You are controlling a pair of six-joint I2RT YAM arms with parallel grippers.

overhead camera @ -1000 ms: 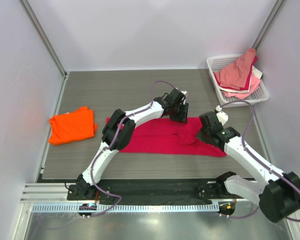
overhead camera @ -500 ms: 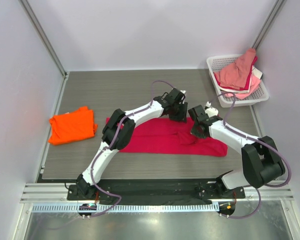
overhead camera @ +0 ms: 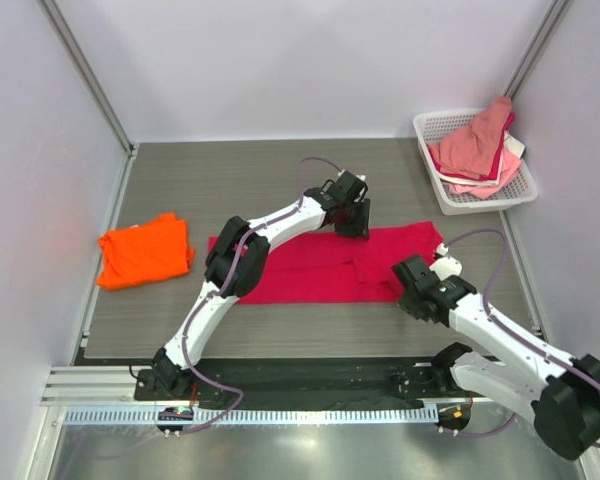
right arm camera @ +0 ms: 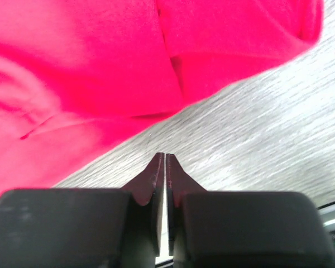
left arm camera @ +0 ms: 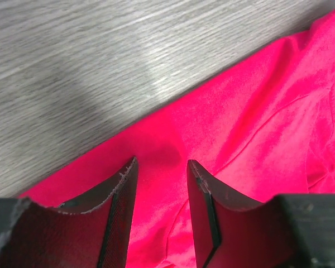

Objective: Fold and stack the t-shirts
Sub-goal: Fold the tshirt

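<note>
The crimson-red t-shirt (overhead camera: 300, 270) lies spread across the middle of the table, its right end fairly flat. The orange t-shirt (overhead camera: 145, 250) lies folded at the left. My left gripper (overhead camera: 355, 222) is open and empty, low over the red shirt's far edge; in the left wrist view its jaws (left arm camera: 162, 162) straddle red cloth (left arm camera: 257, 111). My right gripper (overhead camera: 410, 283) is shut and empty at the shirt's near right edge. In the right wrist view its tips (right arm camera: 164, 157) are over bare table, with red cloth (right arm camera: 100, 67) just beyond.
A white lattice basket (overhead camera: 421, 126) at the back right holds a heap of pink and red clothes (overhead camera: 475, 145). Side walls stand at left and right. The metal rail (overhead camera: 280, 380) with the arm bases runs along the near edge.
My right gripper has drawn back from on top of the red shirt to its near right edge. The shirt's right end now lies farther back. The left arm has hardly moved.
</note>
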